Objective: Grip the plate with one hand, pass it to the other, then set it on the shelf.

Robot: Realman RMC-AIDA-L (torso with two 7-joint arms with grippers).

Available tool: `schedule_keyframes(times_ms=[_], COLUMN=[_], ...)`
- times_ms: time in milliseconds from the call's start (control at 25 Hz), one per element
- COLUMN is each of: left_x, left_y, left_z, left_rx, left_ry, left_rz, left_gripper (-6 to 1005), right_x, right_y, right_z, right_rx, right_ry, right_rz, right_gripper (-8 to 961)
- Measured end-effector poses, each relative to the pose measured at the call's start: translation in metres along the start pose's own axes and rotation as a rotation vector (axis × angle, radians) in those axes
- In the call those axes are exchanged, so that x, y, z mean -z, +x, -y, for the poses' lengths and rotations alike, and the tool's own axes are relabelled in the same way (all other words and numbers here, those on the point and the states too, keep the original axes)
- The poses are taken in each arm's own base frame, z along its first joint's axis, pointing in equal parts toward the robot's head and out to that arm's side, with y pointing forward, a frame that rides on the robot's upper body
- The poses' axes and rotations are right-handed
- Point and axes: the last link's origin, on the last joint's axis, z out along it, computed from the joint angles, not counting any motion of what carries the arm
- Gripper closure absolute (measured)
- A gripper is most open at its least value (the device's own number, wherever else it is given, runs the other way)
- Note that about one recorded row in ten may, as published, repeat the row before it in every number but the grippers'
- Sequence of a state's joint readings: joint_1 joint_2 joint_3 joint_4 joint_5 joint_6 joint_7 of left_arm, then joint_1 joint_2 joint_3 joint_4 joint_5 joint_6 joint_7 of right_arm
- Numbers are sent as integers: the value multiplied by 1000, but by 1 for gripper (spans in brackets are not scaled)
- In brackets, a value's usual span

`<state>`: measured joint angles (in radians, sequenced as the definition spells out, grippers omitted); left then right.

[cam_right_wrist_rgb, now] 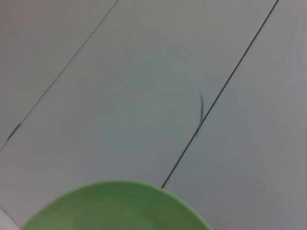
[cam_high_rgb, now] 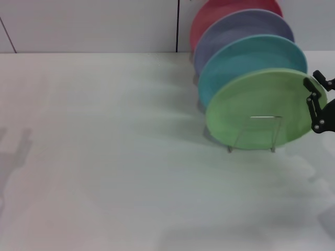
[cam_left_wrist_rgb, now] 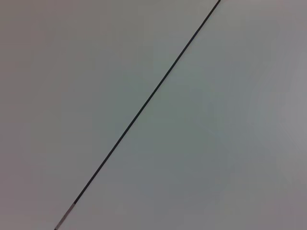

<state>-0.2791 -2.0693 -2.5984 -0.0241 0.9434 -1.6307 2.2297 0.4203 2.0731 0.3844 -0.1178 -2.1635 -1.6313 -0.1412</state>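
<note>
A light green plate (cam_high_rgb: 261, 110) is seen standing on edge in the front slot of a silver wire dish rack (cam_high_rgb: 254, 135), set on a white table (cam_high_rgb: 104, 172) toward the robot's right, with a teal plate (cam_high_rgb: 246, 55), a lavender plate (cam_high_rgb: 235, 29) and a red plate (cam_high_rgb: 225, 10) ranked behind it. The right gripper (cam_high_rgb: 317, 104), black and jointed, is pictured at the green plate's right rim, touching or just beside it; its fingers are closed, but whether on the rim cannot be told. In the right wrist view only the curved upper edge of the plate (cam_right_wrist_rgb: 115, 206) is shown against pale panelled wall. The left gripper is not shown anywhere, its wrist camera being filled by blank wall. The plate is judged rigid, fairly light, smooth and breakable, so a slip from a pinch grip is to be feared; the raised rim, taken at the exposed edge away from the wires, is thought the soundest place for a hold.
</note>
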Motion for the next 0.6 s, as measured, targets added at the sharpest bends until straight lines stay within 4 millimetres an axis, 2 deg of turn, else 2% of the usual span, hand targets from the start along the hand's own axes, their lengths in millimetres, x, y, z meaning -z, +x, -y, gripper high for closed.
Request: schedule_keyframes(times_ms=[240,400,520,600], left_x=[-1,-2,-2,-3], left_y=[0,0,0,0], left_z=[0,-1,-1,-1], left_rx=[0,1,1,1], left_ry=[-1,-4,-5,-7], left_rz=[-1,-1,-1,-2], left_gripper=[256,256,256,256], right_x=[2,1,6,14], right_y=[0,-3,-14,-25], right_z=[0,-2,2,13], right_rx=[-7,-45,-143,-251], right_ry=[2,2,32,87], right_rz=[-3,19,93,179], right_gripper=[817,816,816,817])
